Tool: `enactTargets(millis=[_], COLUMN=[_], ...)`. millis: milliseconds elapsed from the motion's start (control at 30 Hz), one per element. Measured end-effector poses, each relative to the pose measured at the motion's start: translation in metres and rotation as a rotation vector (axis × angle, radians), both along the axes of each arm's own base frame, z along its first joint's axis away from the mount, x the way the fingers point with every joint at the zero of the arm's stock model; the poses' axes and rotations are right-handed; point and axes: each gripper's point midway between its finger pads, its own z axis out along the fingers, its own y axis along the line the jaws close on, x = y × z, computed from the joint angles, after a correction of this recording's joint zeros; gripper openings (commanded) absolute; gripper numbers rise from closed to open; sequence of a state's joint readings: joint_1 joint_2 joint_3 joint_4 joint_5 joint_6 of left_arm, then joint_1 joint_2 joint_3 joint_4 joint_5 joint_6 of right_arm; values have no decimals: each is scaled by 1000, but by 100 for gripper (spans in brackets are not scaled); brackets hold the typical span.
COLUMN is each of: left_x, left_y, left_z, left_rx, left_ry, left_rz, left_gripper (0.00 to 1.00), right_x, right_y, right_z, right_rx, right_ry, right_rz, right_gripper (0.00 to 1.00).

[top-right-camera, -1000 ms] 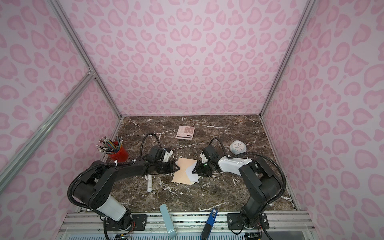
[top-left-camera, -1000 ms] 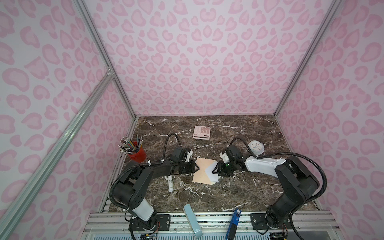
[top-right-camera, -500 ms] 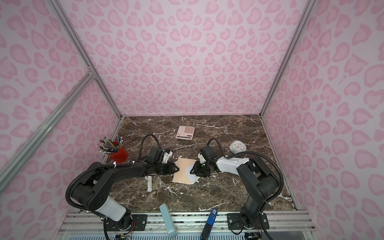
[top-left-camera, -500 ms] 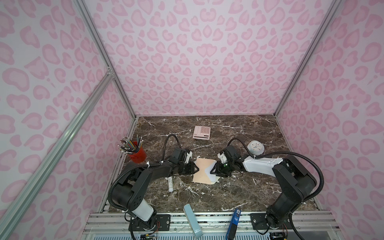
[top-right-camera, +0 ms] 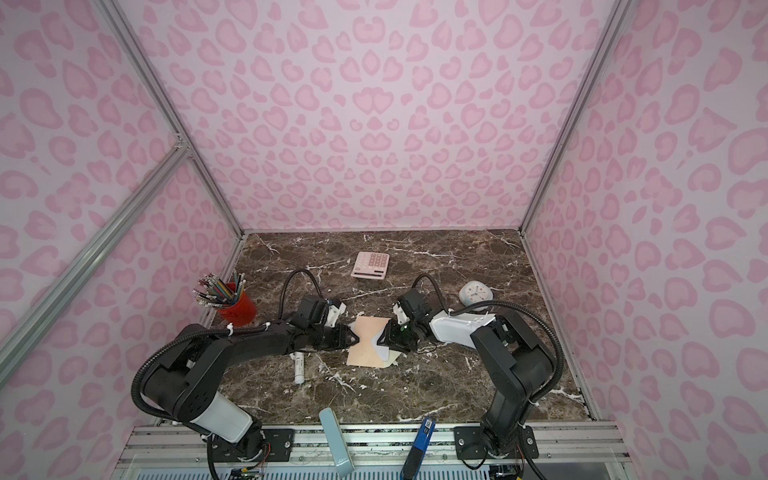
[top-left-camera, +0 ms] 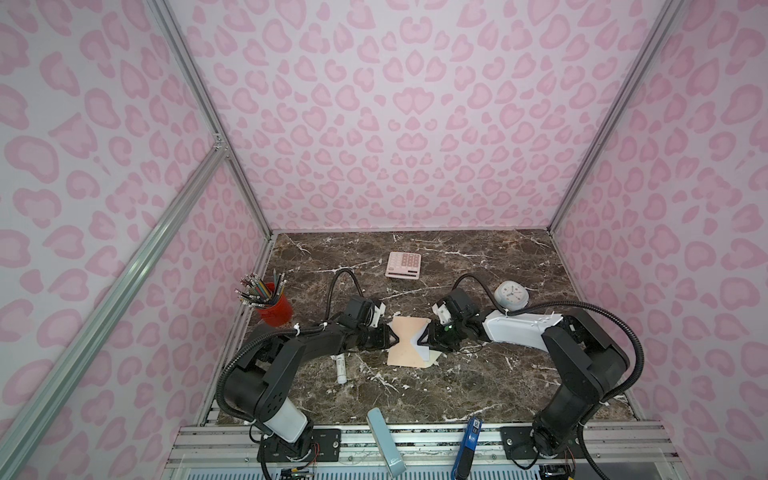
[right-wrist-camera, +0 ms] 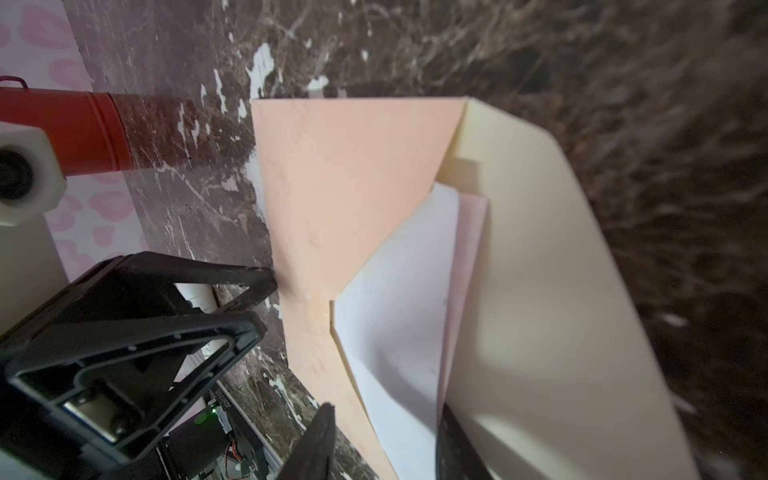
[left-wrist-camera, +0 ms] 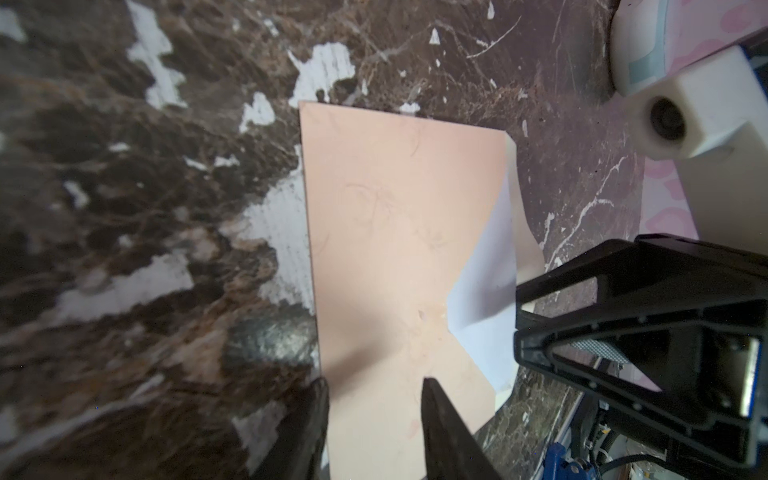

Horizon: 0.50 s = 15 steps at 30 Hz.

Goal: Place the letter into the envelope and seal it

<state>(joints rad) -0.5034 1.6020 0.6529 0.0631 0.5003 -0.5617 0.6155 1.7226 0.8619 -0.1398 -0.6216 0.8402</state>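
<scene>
The peach-tan envelope [top-left-camera: 405, 345] [top-right-camera: 365, 347] lies flat on the marble, mid-table. Its cream flap [right-wrist-camera: 540, 291] stands open and lifted on the right side. The white letter [right-wrist-camera: 399, 324] [left-wrist-camera: 486, 266] shows in the envelope's V-shaped mouth, partly inside. My left gripper [top-left-camera: 392, 336] [left-wrist-camera: 374, 415] is open at the envelope's left edge, one fingertip on the peach paper and one just off it. My right gripper [top-left-camera: 419, 340] [right-wrist-camera: 386, 440] is open at the mouth, with the letter's edge between its spread fingers and the flap lying under one finger.
A pink calculator [top-left-camera: 403, 265] lies at the back, with a white clock [top-left-camera: 513, 296] at the right. A red pencil cup [top-left-camera: 274, 309] is at the left and a white tube [top-left-camera: 340, 368] sits near the left arm. A pale blue bar [top-left-camera: 384, 440] and a blue tool [top-left-camera: 469, 440] lie on the front rail.
The right arm has crept slightly to the left towards the envelope. The left arm looks unchanged, but the letter has slid further into the envelope, which has shifted slightly.
</scene>
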Motion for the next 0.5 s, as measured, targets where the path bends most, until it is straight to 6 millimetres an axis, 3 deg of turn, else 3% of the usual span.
enactTargets(millis=[500], left_x=[-1], left_y=[-3], left_z=[0], left_rx=[-8], left_ry=[1], left_rz=[-4], left_gripper=[40], right_x=[0], right_y=[6], right_z=[-2], right_rx=[-1], right_ry=[9], right_rz=[3], right_gripper=[43])
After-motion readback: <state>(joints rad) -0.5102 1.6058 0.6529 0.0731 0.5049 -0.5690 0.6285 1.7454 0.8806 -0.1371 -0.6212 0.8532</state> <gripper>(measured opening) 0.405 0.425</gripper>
